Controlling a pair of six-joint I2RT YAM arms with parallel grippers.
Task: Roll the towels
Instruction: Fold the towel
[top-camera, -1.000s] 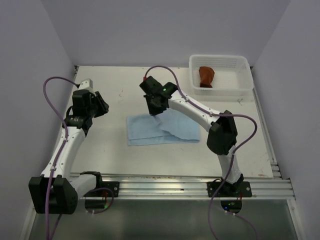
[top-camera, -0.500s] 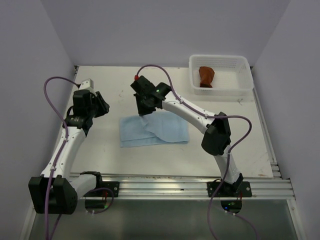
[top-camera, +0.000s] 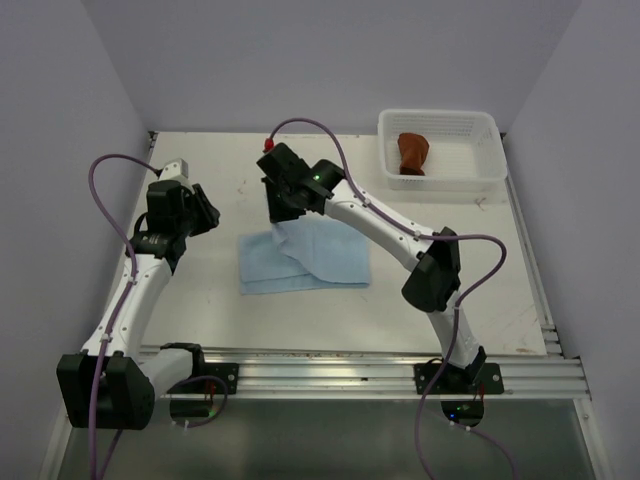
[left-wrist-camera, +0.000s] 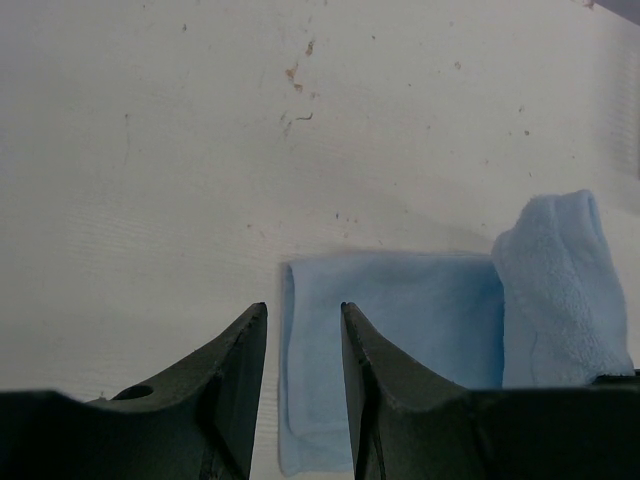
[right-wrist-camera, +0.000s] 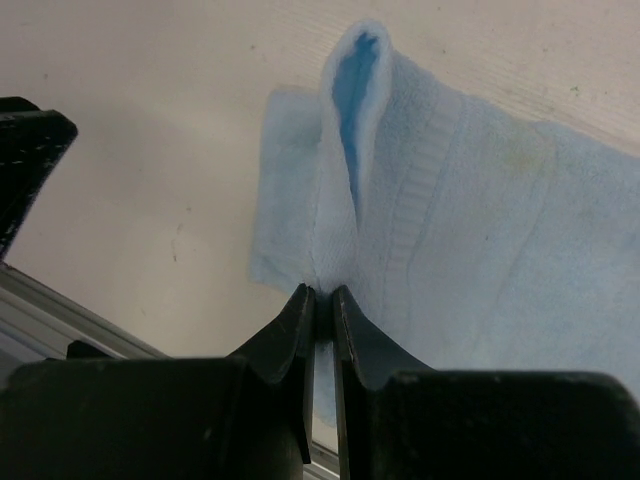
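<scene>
Rust towel (top-camera: 411, 153): bundled in basket (top-camera: 450, 184), upper right; likely 1 of 2 done.
Blue towel (top-camera: 310, 268): centre frame, mostly flat; roll not yet made.
Right gripper (right-wrist-camera: 321, 298): clamped on its raised fold.
Left gripper (left-wrist-camera: 303, 325): narrow gap, empty.

Soft blue terry-cloth towel (right-wrist-camera: 480, 230), matt scuffed white table (left-wrist-camera: 200, 150), white plastic mesh basket (top-camera: 450, 182)

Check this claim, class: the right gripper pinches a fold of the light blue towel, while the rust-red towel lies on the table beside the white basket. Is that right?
Not quite. The rust-red towel lies inside the white basket, not beside it, as the top external view shows. The rest holds: the right gripper pinches a fold of the light blue towel.
</scene>
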